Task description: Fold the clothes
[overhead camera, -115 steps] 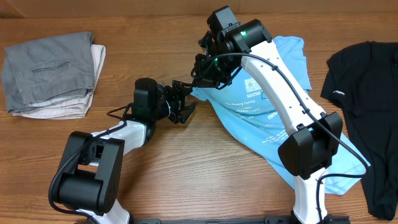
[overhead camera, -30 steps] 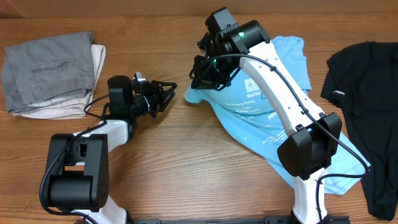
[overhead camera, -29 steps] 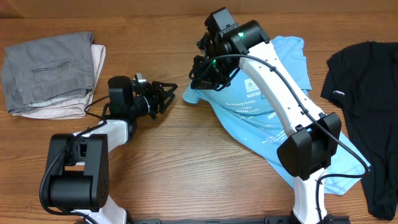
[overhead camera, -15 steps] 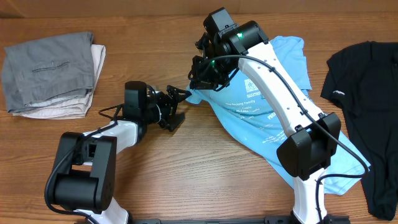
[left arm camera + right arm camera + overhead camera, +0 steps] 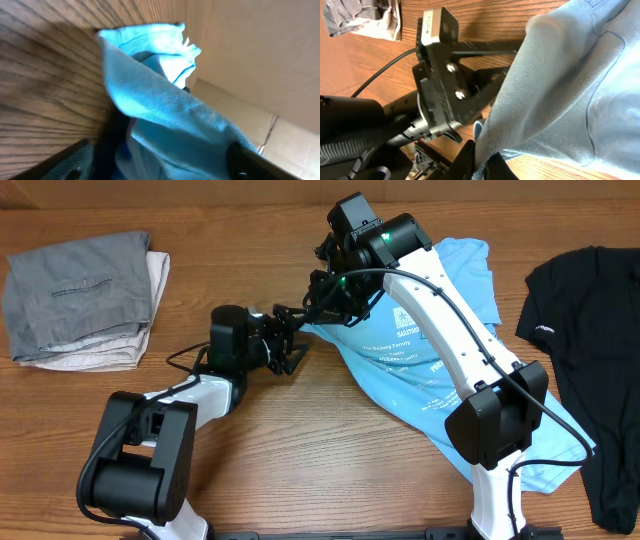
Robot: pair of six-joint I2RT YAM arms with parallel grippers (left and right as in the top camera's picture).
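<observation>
So the blue T-shirt (image 5: 385,375) lay spread and rumpled over the right half of the table (image 5: 300,440), running from near the back edge down toward the front edge, partly under the right arm. The right gripper (image 5: 322,302) had its jaws pressed together on the shirt's left corner, probably a sleeve, and held that bit up off the wood. My guess is it was lifted like that so the other arm could get hold of it. The left gripper (image 5: 293,337) was right there with its jaws spread wide. From its wrist view the raised blue fold sat between them, but nothing was clamped yet. Room-wise, the middle of the table was bare wood, so that looked like the obvious place to pull the shirt flat. There was less slack elsewhere: 1 folded grey pile (image 5: 80,295) sat in the back left corner, and 1 black shirt (image 5: 590,360) lay along the right edge, just beside the blue one.
</observation>
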